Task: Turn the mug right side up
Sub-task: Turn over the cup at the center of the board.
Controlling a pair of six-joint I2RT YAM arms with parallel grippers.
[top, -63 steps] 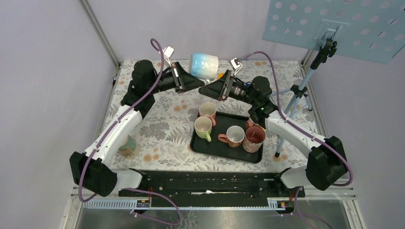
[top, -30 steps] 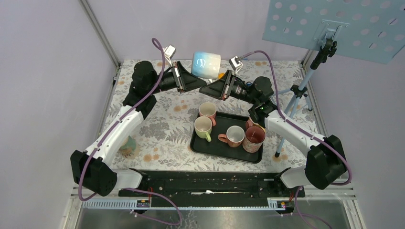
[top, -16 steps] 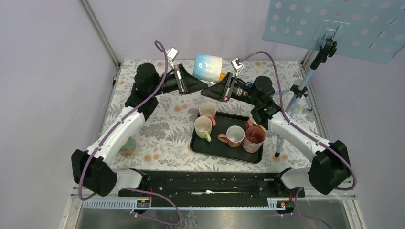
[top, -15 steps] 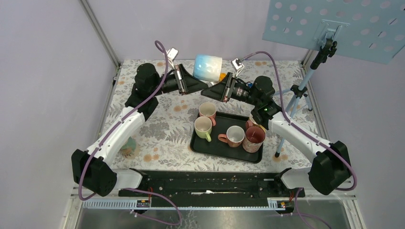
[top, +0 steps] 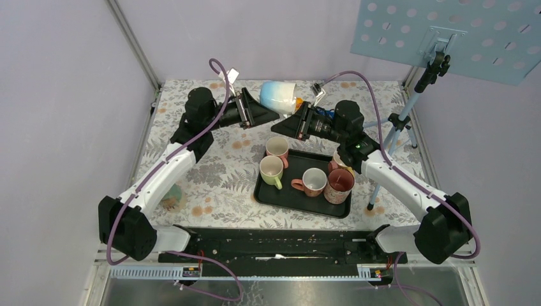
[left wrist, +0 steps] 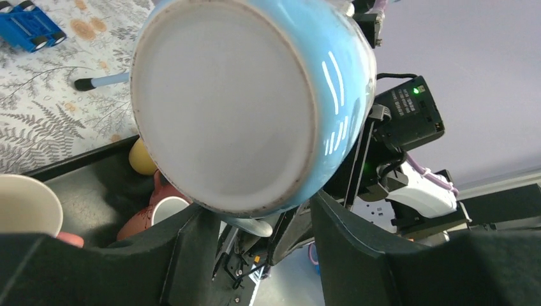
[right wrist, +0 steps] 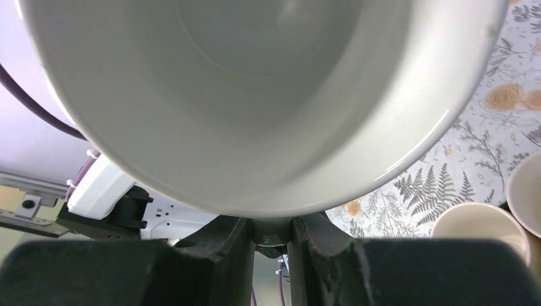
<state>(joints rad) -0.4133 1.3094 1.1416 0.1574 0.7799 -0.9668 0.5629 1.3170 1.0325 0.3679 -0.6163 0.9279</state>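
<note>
Blue-and-white mug [top: 277,94] is in the air over the far middle of the table [top: 217,166], tipped roughly on its side, base toward the left wrist, mouth toward the right.

Right gripper [right wrist: 271,233]: jaws clamped on the mug's handle. Left gripper [left wrist: 258,207]: jaws apart by the base, no grip seen.

Risks:
- One thin pinch on glazed ceramic, so the mug may pivot or slip while rotating.
- A drop could hit the black tray [top: 281,197] of upright mugs nearby.

The table has a floral fern cloth. The walls are lilac, and a perforated blue panel [top: 446,35] stands on a tripod at the right.
</note>
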